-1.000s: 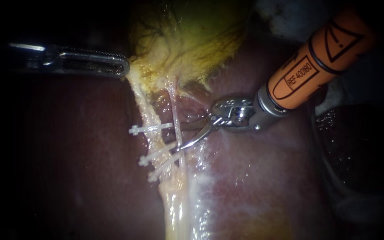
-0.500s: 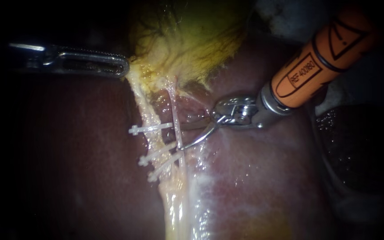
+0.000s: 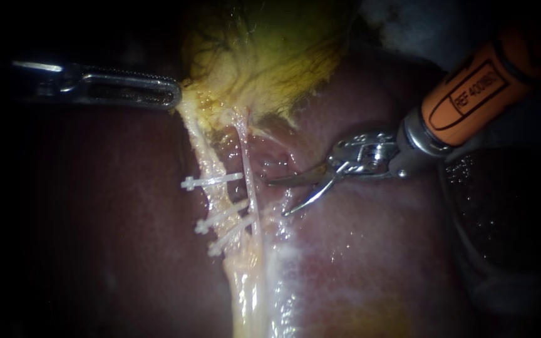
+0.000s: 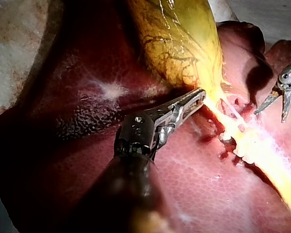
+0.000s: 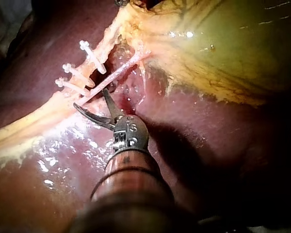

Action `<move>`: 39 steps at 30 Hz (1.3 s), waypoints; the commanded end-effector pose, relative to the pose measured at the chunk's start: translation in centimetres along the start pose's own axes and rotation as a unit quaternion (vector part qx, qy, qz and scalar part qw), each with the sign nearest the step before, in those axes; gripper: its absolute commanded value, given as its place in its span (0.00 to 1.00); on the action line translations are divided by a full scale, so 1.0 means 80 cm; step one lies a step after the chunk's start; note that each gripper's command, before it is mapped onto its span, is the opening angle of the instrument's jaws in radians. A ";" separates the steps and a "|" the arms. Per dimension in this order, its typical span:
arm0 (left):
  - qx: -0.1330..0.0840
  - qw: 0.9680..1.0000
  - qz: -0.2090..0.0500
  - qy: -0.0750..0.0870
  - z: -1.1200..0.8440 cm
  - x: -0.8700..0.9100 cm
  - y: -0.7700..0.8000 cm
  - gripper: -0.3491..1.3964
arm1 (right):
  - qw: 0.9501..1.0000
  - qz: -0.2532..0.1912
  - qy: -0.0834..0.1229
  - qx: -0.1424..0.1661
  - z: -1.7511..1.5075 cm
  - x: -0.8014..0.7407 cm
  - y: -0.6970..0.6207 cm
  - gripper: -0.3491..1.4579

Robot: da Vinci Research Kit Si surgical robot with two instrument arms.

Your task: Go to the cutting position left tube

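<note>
The right tool (image 3: 278, 198) is held open beside the thin tube (image 3: 248, 169), beyond which the clipped left tube (image 3: 215, 197) lies. The thin tube could be nicked, or a clip (image 3: 213, 181) snagged, in reaching across. The left tool (image 3: 170, 94) appears closed on the gallbladder (image 3: 264, 56). Little room is left between clips on the wet liver (image 3: 358, 250).

The gallbladder (image 3: 264, 56) lies on the liver (image 3: 377, 250), at the top of the endoscope view. Two tubes run down from it, the left tube (image 3: 203, 150) just beside the right tube (image 3: 247, 163). Three clips (image 3: 220, 216) sit across the left tube, one below another. The left instrument (image 3: 176, 95) touches the gallbladder's lower left edge. The right instrument (image 3: 278, 198) is over the liver, just right of both tubes and apart from them.
</note>
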 end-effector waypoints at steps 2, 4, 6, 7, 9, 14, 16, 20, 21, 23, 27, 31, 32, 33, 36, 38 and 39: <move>0.000 1.000 0.000 0.000 0.0001 0.0001 0.0000 0.00 | 1.000 0.001 0.008 0.004 0.0003 0.0010 -0.0006 0.76; 0.000 1.000 0.000 0.000 0.0001 0.0001 0.0000 0.00 | 1.000 0.001 0.008 0.004 0.0009 0.0013 -0.0008 0.76; 0.000 1.000 0.000 0.000 0.0001 0.0001 0.0000 0.00 | 1.000 0.001 0.010 0.002 0.0015 0.0013 -0.0006 0.76; -0.001 1.000 0.000 0.000 0.0001 0.0001 0.0000 0.00 | 1.000 0.001 0.011 0.003 0.0017 0.0013 -0.0004 0.76; -0.001 1.000 0.000 0.000 0.0001 0.0001 0.0000 0.00 | 1.000 0.001 0.010 0.004 0.0022 0.0013 0.0000 0.76; -0.001 1.000 0.000 0.000 0.0002 0.0001 0.0000 0.00 | 1.000 -0.001 0.010 0.002 0.0034 0.0009 0.0013 0.76; -0.001 1.000 0.000 0.000 0.0001 0.0001 0.0000 0.00 | 1.000 -0.002 0.009 0.002 0.0037 0.0005 0.0018 0.76; 0.000 1.000 0.000 0.000 0.0001 0.0001 0.0000 0.00 | 1.000 -0.004 0.007 0.001 0.0043 -0.0002 0.0031 0.76; 0.000 1.000 0.000 0.000 0.0001 0.0001 0.0000 0.00 | 1.000 -0.004 0.007 0.001 0.0044 -0.0004 0.0035 0.76; 0.000 1.000 0.000 0.000 0.0001 0.0001 0.0000 0.00 | 1.000 -0.001 0.005 0.002 0.0048 -0.0004 0.0041 0.76; 0.000 1.000 0.000 0.000 0.0001 0.0001 0.0000 0.00 | 1.000 0.001 0.004 0.002 0.0055 -0.0006 0.0050 0.76; 0.000 1.000 0.000 0.000 0.0001 0.0001 0.0000 0.00 | 1.000 0.000 0.002 0.002 0.0060 -0.0010 0.0058 0.76; 0.000 1.000 0.000 0.000 0.0001 0.0001 0.0000 0.00 | 1.000 0.000 0.002 0.002 0.0061 -0.0010 0.0060 0.76; 0.000 1.000 0.000 0.000 0.0002 0.0001 0.0000 0.00 | 1.000 -0.001 0.001 0.002 0.0063 -0.0012 0.0063 0.76; 0.000 1.000 0.000 0.000 0.0002 0.0001 0.0001 0.00 | 1.000 -0.002 -0.001 0.002 0.0066 -0.0015 0.0069 0.76; 0.000 1.000 0.000 0.000 0.0002 0.0001 0.0001 0.00 | 1.000 -0.003 -0.001 0.002 0.0068 -0.0017 0.0072 0.76; 0.000 1.000 0.000 0.000 0.0002 0.0001 0.0001 0.00 | 1.000 -0.003 -0.002 0.003 0.0068 -0.0019 0.0074 0.76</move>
